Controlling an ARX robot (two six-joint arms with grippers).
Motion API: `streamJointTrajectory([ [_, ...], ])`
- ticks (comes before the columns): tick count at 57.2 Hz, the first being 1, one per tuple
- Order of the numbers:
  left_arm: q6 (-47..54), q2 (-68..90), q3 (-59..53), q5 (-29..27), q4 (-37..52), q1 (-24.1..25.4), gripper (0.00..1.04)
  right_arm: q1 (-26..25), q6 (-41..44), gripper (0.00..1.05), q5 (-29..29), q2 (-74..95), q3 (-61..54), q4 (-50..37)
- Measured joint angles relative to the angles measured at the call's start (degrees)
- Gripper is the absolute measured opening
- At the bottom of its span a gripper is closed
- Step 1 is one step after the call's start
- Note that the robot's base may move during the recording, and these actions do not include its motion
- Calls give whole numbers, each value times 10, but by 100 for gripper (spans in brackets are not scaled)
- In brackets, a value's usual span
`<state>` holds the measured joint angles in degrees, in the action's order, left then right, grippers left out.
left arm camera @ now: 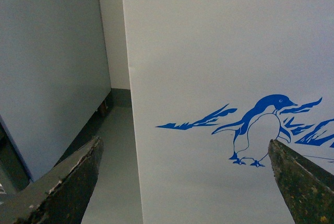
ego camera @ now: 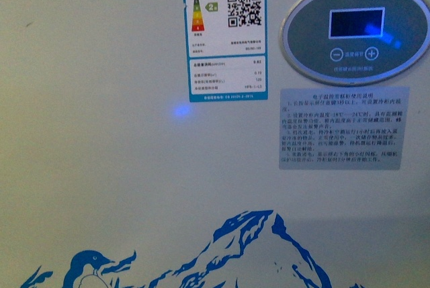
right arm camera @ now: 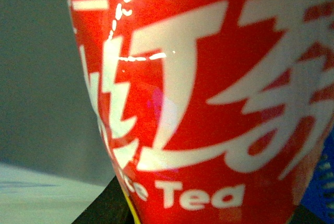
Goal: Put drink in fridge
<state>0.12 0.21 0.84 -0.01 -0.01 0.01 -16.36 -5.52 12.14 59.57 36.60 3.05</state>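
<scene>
The fridge (ego camera: 121,167) fills the front view: a white front wall with an oval grey control panel (ego camera: 356,33), an energy label (ego camera: 225,33) and a blue penguin-and-mountain graphic (ego camera: 201,254). Neither arm shows there. In the left wrist view my left gripper (left arm camera: 185,182) is open and empty, its dark fingertips (left arm camera: 78,177) spread before the fridge's white wall (left arm camera: 209,51) near the penguin (left arm camera: 261,130). In the right wrist view the drink (right arm camera: 209,93) fills the picture, its red label with white characters and "Ice Tea" close up. My right gripper (right arm camera: 209,216) is shut on it; cap and liquid are out of view.
A grey cabinet side (left arm camera: 47,62) stands beside the fridge with a narrow gap and grey floor (left arm camera: 112,145) between them. A grey instruction sticker (ego camera: 342,127) sits under the control panel. Something blue (right arm camera: 321,182) shows behind the bottle.
</scene>
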Motion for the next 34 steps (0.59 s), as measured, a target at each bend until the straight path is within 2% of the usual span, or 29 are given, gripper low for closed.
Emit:
streamJointTrajectory([
  [10,0,0,0,0,0,0,97,15,-15,36,30,-134,2,65],
  [20,0,0,0,0,0,0,97,31,-28,36,11,-227,0,110],
  [27,0,0,0,0,0,0,97,56,-40,36,-34,-291,-11,143],
  [30,0,0,0,0,0,0,97,85,-46,36,-73,-329,-21,162],
  [34,0,0,0,0,0,0,97,147,-47,36,-142,-359,-38,158],
])
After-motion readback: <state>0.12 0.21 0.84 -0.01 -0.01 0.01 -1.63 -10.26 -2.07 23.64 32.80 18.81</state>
